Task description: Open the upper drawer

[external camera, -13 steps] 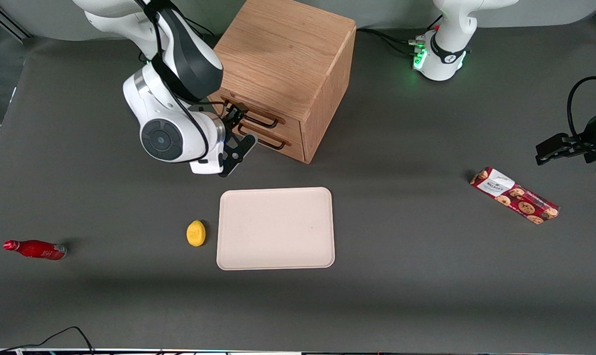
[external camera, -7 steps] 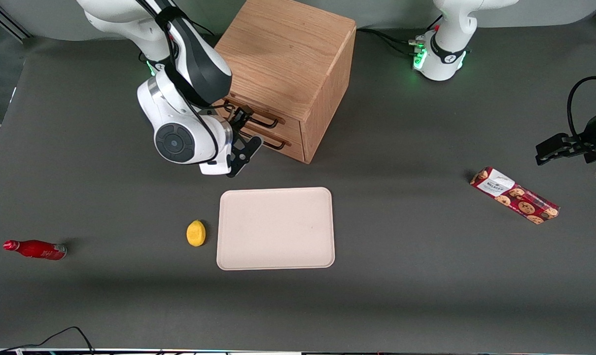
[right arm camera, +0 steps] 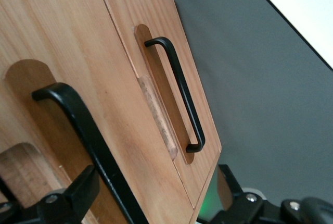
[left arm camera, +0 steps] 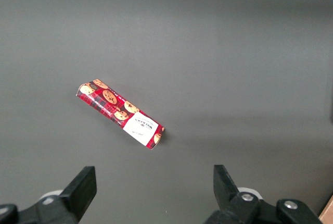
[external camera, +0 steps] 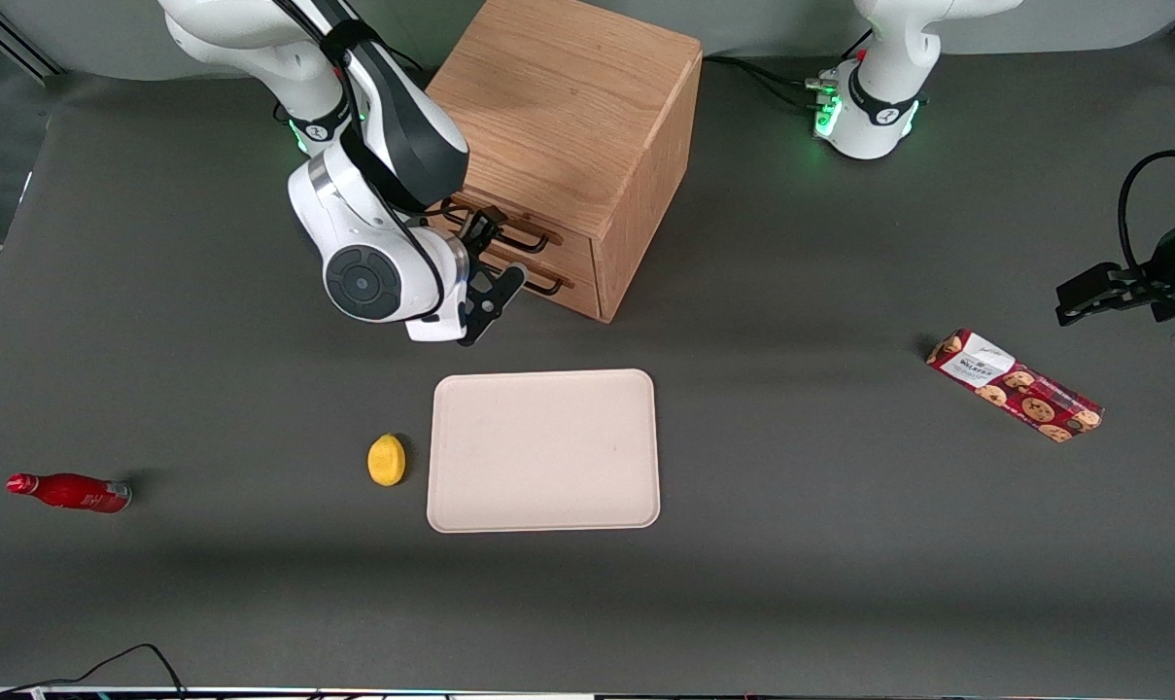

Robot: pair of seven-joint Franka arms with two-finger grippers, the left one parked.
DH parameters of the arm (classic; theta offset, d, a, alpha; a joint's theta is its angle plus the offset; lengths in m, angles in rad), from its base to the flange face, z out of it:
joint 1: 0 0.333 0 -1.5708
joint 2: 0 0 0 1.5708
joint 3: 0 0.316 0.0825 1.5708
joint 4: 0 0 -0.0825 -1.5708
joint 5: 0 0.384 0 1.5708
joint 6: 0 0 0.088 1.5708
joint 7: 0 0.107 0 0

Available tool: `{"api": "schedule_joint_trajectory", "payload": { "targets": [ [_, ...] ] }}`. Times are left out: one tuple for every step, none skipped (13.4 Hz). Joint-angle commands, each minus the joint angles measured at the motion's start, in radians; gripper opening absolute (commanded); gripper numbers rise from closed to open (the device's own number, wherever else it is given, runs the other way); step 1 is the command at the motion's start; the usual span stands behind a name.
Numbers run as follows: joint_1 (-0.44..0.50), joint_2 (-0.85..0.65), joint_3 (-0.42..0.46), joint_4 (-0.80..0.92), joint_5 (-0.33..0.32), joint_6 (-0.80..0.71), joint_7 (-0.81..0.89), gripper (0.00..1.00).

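The light-oak cabinet (external camera: 568, 107) stands at the back of the table. Its upper drawer (external camera: 572, 243) looks shut, with its thin dark bar handle (external camera: 524, 233) above the like handle of the lower drawer (external camera: 540, 284). My right gripper (external camera: 487, 261) is open in front of the drawers, level with the handles. In the right wrist view the upper drawer's handle (right arm camera: 83, 125) runs between my open gripper's (right arm camera: 153, 203) fingers, close to one finger (right arm camera: 78, 193). The upper drawer's front (right arm camera: 119, 120) sits flush with the lower drawer's front; the lower handle (right arm camera: 179, 88) is farther off.
A pale tray (external camera: 543, 449) lies nearer the front camera than the cabinet, with a yellow lemon (external camera: 386, 459) beside it. A red bottle (external camera: 70, 492) lies toward the working arm's end. A red cookie box (external camera: 1015, 385) lies toward the parked arm's end and also shows in the left wrist view (left arm camera: 120, 114).
My right arm has moved toward the cabinet, bringing the open gripper up to the drawer handles. The drawers have not moved.
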Motion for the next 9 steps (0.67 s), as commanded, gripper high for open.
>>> {"api": "schedule_joint_trajectory", "payload": {
  "targets": [
    [-0.008,0.017,0.006,-0.003,0.025,0.03,-0.025,1.0],
    [-0.008,0.018,0.006,-0.003,0.025,0.033,-0.025,1.0],
    [-0.008,0.023,0.006,-0.006,0.025,0.038,-0.025,1.0],
    [-0.008,0.026,0.008,-0.015,0.025,0.047,-0.026,1.0],
    [-0.008,0.027,0.008,-0.02,0.025,0.059,-0.026,1.0],
    [-0.008,0.035,0.008,-0.019,0.025,0.059,-0.026,1.0],
    [-0.008,0.04,0.008,-0.02,0.025,0.07,-0.026,1.0],
    [-0.008,0.04,0.008,-0.025,0.025,0.076,-0.026,1.0],
    [-0.006,0.043,0.008,-0.028,0.025,0.079,-0.026,1.0]
  ]
}}
